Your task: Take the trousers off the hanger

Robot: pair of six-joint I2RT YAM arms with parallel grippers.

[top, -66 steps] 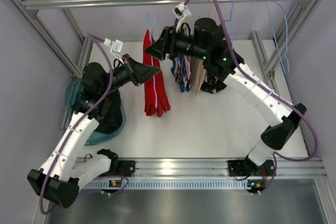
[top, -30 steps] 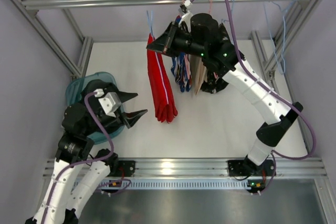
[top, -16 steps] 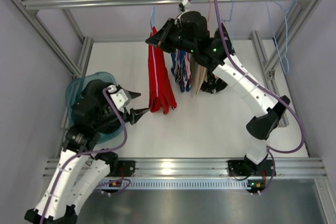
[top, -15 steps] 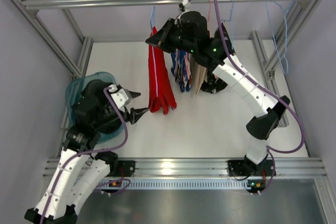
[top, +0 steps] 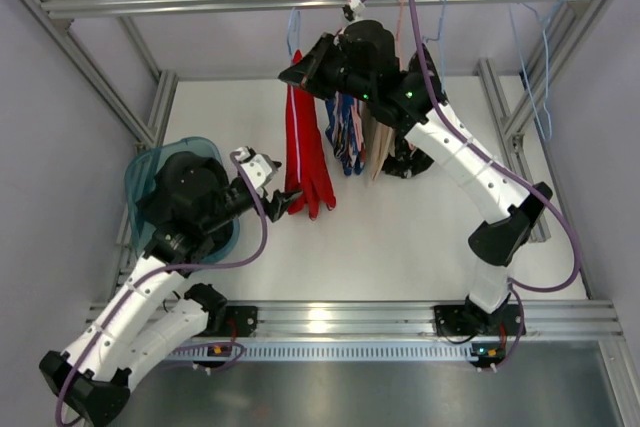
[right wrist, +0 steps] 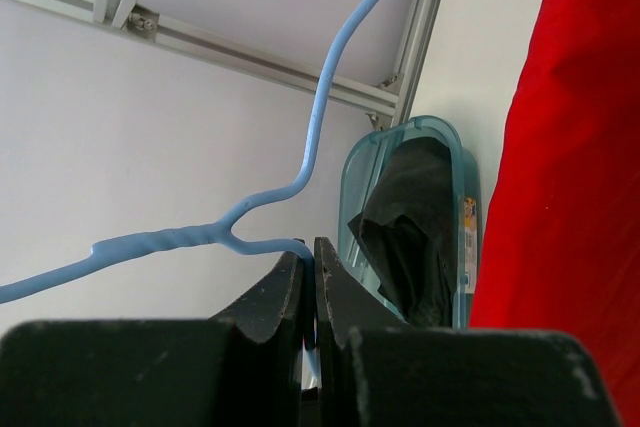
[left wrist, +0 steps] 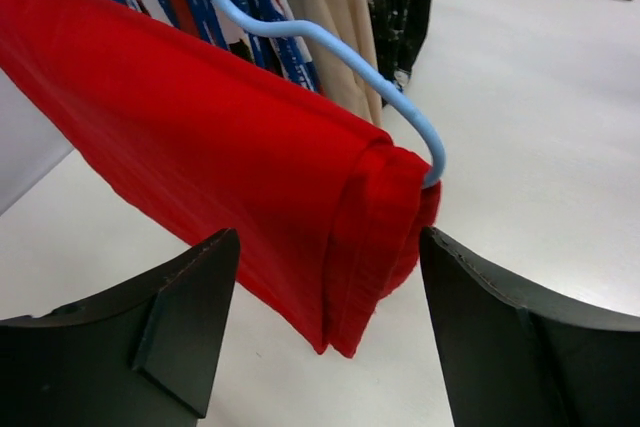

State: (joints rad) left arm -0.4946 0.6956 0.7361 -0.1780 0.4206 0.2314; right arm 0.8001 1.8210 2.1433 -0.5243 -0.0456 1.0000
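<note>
The bright red cloth trousers hang folded over a thin light-blue wire hanger, left of the middle of the white worktop. The right end effector is clamped tight on the hanger's wire below its hook. The left end effector gapes wide, one finger on either side of the trousers' lower end, gripping nothing. The black cloth trousers lie in a translucent teal bin by the worktop's left edge.
</note>
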